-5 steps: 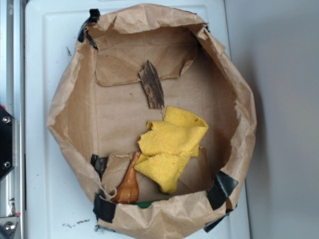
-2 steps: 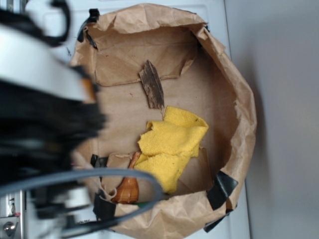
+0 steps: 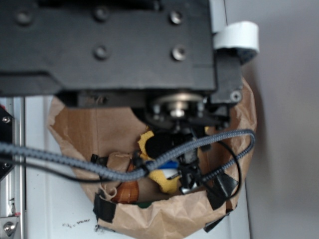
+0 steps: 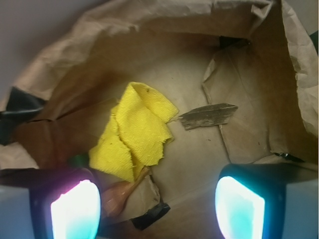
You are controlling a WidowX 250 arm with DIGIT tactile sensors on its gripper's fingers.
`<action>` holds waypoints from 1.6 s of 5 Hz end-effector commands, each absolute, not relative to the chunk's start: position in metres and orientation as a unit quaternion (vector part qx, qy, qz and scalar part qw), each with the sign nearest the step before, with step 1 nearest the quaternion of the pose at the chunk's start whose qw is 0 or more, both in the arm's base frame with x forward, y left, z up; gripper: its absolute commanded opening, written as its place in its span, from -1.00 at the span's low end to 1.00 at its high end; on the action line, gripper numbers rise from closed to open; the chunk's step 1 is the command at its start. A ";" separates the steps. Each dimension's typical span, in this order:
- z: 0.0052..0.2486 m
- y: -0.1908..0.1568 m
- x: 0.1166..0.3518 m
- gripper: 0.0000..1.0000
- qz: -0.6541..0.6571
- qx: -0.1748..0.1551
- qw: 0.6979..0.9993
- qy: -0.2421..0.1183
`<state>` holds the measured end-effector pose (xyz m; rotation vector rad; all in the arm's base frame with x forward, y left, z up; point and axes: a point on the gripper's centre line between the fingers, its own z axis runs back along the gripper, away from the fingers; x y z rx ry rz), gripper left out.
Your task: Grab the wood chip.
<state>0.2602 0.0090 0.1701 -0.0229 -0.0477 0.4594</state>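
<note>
The wood chip (image 4: 207, 115), a flat dark brown sliver with jagged ends, lies on the brown paper floor in the wrist view, just right of the yellow cloth (image 4: 135, 130). My gripper (image 4: 157, 206) is open and empty, well above the floor, its lit pads (image 4: 75, 209) at the bottom left and bottom right of that view. The chip lies ahead of the jaws and slightly right of centre. In the exterior view the arm (image 3: 109, 50) hides the chip; only part of the cloth (image 3: 145, 141) shows.
A crumpled brown paper bag (image 4: 294, 55) with raised walls encloses everything; black tape (image 4: 152, 215) holds its corners. A glossy orange-brown cone-shaped piece (image 4: 122, 191) lies by the cloth's near edge, also visible in the exterior view (image 3: 127, 190). Grey cables (image 3: 75, 162) cross the bag.
The arm has swung in from the left and now covers most of the bag from above. The chip, cloth and cone have not moved.
</note>
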 end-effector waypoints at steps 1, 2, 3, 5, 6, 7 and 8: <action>0.185 0.021 0.264 1.00 0.239 -0.015 0.970 -0.051; 0.164 0.039 0.282 1.00 0.290 -0.043 0.951 -0.098; 0.134 0.049 0.293 1.00 0.336 -0.047 0.936 -0.095; 0.074 0.056 0.301 1.00 0.432 -0.065 0.896 -0.082; 0.061 0.065 0.295 1.00 0.446 -0.061 0.889 -0.083; 0.057 0.072 0.291 1.00 0.457 -0.058 0.885 -0.076; 0.054 0.082 0.294 1.00 0.468 -0.053 0.880 -0.065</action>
